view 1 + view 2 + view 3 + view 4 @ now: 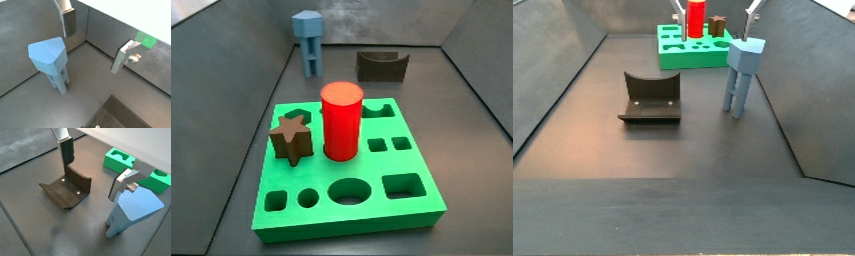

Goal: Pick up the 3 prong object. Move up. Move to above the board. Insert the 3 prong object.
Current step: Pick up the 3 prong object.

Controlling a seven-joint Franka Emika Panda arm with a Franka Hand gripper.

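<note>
The 3 prong object is blue-grey and stands upright on its prongs on the dark floor. It also shows in a wrist view and in both side views. My gripper is open and empty, and hangs above the floor with the object off to one side, outside the gap between the fingers. Its fingers reach in at the top of a side view. The green board lies flat beyond it and also shows in a side view.
On the board stand a red cylinder and a dark brown star block. The dark fixture stands on the floor under the gripper, beside the object. Grey walls enclose the floor.
</note>
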